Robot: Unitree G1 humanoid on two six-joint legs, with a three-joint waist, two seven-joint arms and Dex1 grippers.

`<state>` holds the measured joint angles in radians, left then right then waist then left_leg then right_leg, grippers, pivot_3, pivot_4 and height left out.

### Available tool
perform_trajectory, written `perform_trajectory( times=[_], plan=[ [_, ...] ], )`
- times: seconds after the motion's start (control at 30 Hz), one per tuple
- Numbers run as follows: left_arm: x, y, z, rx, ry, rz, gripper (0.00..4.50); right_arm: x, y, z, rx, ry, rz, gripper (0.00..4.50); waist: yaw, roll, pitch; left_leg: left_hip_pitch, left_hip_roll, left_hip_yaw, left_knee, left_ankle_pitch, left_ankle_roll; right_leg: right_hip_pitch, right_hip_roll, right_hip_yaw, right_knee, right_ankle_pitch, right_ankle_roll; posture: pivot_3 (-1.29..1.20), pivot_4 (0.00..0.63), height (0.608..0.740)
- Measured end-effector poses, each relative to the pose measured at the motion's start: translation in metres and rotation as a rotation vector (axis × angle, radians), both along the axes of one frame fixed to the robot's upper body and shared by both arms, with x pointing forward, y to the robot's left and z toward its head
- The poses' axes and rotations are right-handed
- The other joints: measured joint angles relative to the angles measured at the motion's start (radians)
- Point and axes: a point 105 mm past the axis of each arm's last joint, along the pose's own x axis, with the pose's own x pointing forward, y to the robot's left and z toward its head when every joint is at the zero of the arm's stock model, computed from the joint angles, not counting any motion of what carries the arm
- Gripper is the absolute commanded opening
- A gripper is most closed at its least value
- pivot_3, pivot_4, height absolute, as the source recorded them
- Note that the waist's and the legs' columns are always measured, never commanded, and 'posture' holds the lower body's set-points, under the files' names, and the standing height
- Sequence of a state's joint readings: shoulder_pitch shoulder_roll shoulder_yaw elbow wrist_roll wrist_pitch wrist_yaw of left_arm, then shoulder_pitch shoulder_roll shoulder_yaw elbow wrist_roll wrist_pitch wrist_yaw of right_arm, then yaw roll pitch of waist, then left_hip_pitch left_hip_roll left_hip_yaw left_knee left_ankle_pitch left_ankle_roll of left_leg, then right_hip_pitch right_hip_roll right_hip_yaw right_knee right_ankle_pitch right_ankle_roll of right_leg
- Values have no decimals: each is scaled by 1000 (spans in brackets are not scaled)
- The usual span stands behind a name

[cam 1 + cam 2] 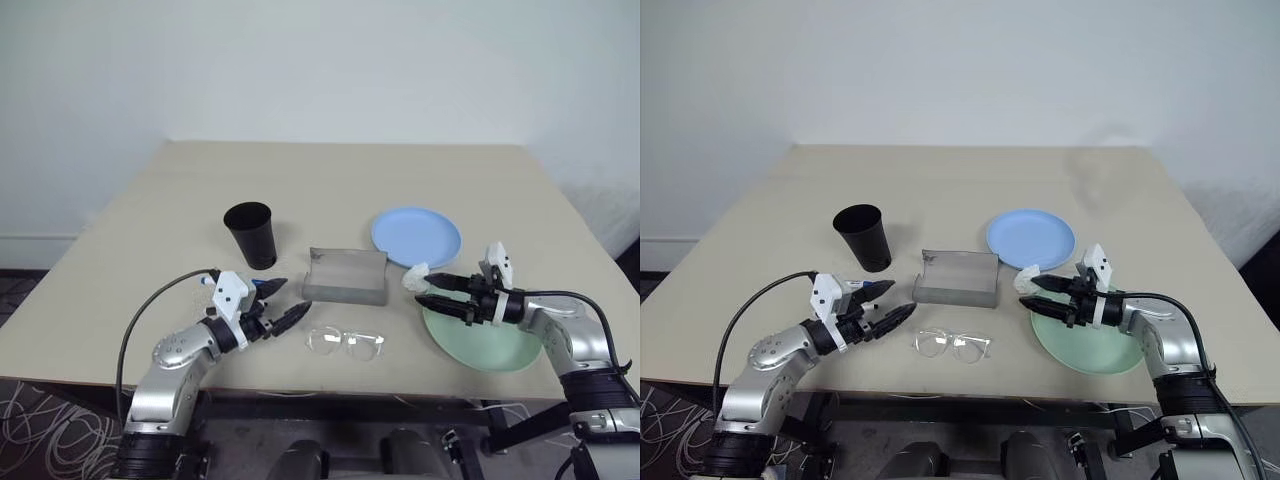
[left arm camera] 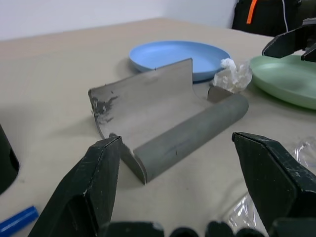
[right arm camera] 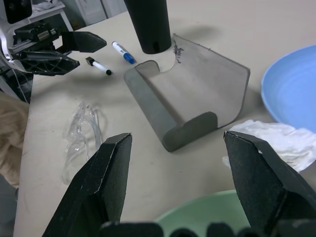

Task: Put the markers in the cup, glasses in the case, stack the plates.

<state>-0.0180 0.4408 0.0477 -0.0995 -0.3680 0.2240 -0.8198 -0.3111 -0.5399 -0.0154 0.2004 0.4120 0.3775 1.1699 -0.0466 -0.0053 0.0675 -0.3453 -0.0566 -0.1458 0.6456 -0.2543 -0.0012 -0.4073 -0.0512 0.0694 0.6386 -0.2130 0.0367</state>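
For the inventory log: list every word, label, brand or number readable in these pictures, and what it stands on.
None can be read.
The cup, case, blue plate, green plate and markers show no print or label.

Case (image 2: 168, 118): matte grey, scuffed at one corner. Plates (image 1: 416, 236): smooth plastic. Glasses (image 1: 345, 342): clear plastic. Table (image 1: 340, 175): matte beige.

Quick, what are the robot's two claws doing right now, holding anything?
Left gripper: open, holding nothing, just in front of the glasses case.
Right gripper: open, holding nothing, above the green plate.
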Motion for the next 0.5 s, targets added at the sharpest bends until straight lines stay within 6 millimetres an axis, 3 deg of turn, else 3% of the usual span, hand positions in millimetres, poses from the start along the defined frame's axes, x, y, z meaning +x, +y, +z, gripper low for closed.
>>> perform_trajectory(
  times=[0.5],
  plan=[
    [-3,2,3,26,3,-20,3774,-4,1,-3,2,-22,-24,3226,0,0,0,0,0,0,0,0,0,0,0,0,0,0,0,0,0,737]
  ],
)
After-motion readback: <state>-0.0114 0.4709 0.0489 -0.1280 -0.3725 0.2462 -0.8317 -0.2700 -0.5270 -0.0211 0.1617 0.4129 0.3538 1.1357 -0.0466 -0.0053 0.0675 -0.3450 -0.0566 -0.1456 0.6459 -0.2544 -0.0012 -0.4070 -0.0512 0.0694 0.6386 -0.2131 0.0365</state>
